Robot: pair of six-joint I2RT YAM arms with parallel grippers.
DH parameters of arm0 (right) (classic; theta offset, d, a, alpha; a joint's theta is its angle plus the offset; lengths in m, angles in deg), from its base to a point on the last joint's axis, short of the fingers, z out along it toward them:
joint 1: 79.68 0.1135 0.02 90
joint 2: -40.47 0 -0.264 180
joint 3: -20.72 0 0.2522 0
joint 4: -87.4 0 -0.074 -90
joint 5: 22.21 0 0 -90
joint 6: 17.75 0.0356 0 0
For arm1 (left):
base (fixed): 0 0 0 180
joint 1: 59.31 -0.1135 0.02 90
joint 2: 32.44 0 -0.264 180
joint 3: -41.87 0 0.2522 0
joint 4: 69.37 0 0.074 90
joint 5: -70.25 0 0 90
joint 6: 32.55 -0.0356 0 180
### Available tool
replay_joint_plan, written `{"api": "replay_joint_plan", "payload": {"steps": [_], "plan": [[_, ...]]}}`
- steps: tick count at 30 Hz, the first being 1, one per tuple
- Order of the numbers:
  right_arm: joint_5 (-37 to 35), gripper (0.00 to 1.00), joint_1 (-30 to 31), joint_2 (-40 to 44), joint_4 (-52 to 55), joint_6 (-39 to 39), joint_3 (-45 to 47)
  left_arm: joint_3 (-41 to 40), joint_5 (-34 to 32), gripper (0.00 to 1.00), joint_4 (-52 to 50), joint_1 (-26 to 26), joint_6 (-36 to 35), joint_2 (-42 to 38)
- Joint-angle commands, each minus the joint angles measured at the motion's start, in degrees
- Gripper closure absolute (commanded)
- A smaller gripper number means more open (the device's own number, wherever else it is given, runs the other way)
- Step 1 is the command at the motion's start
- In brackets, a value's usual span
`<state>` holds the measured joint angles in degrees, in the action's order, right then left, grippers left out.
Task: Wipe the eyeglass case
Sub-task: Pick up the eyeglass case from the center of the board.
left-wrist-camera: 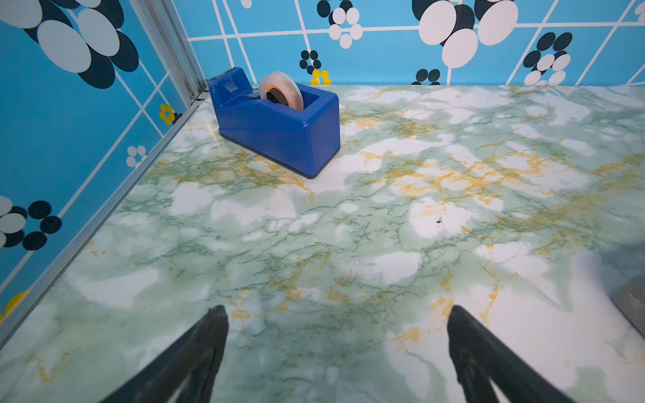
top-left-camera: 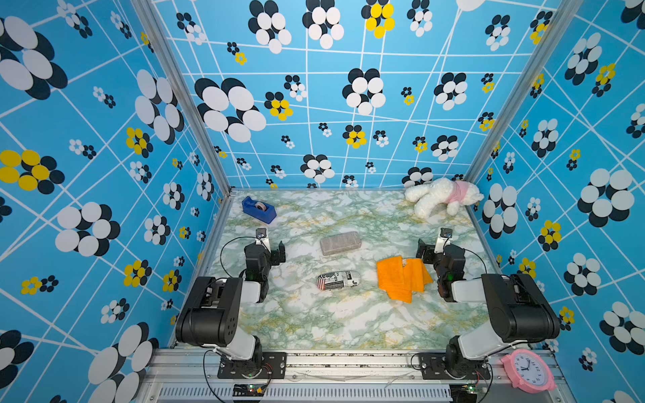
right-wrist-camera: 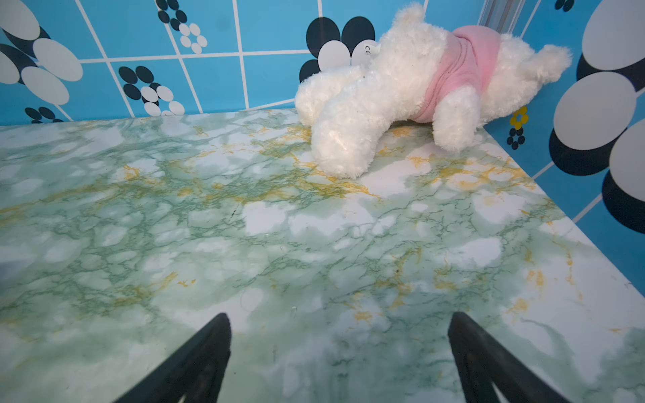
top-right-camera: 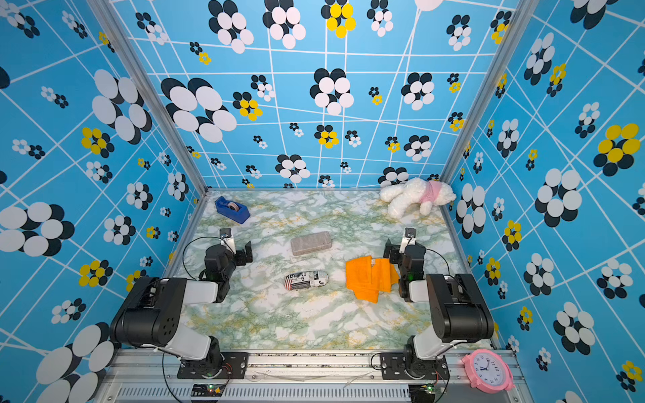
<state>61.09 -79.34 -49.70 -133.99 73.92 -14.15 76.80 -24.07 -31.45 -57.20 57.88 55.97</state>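
Centrally, the eyeglass case [top-left-camera: 338, 280] lies between spread left pincer [left-wrist-camera: 335, 310] and spread right pincer [right-wrist-camera: 338, 317], touching neither.

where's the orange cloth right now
In both top views the orange cloth lies on the robot's right side of the marble table, between the newspaper-print case and the right arm.

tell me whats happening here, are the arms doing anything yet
Nothing is being handled yet. Both arms sit folded at the sides, with the left gripper and right gripper open and empty over the table. The newsprint case lies mid-table, untouched, with a grey box beyond it. The orange cloth, presumably for wiping, lies folded beside the right arm, not picked up. A tape dispenser and a plush toy sit in the far corners.
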Motion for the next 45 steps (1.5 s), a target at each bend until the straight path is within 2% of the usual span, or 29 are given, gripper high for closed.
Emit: {"api": "replay_joint_plan", "payload": {"steps": [1,30,35,38,40,43,45], "plan": [[0.7,0.00,0.0,0.7,0.7,-0.5,-0.4,0.9,-0.5,0.01,-0.1,-0.2,0.6,-0.2],[0.4,0.00,-0.2,0.7,0.9,0.1,-0.4,0.7,-0.3,0.01,0.3,-0.5,1.0,-0.3],[-2.6,0.04,-0.2,1.8,-6.1,1.1,3.5,0.4,-3.4,0.01,-0.4,-0.5,2.1,-2.5],[-4.4,0.11,-0.2,5.5,-6.5,1.5,5.4,2.2,-5.1,0.01,-7.5,-0.5,2.6,-7.3],[-5.1,0.13,-0.2,9.9,-1.7,1.7,5.1,7.0,-6.9,0.01,-18.9,-0.5,3.2,-10.7],[-6.1,0.15,-0.2,18.4,17.4,4.7,-0.6,14.9,-5.7,0.01,-35.8,-0.1,3.7,-14.2],[-2.6,0.17,-0.2,22.8,28.8,6.7,-4.7,18.4,-5.7,0.00,-43.3,1.5,5.0,-17.0]]}}
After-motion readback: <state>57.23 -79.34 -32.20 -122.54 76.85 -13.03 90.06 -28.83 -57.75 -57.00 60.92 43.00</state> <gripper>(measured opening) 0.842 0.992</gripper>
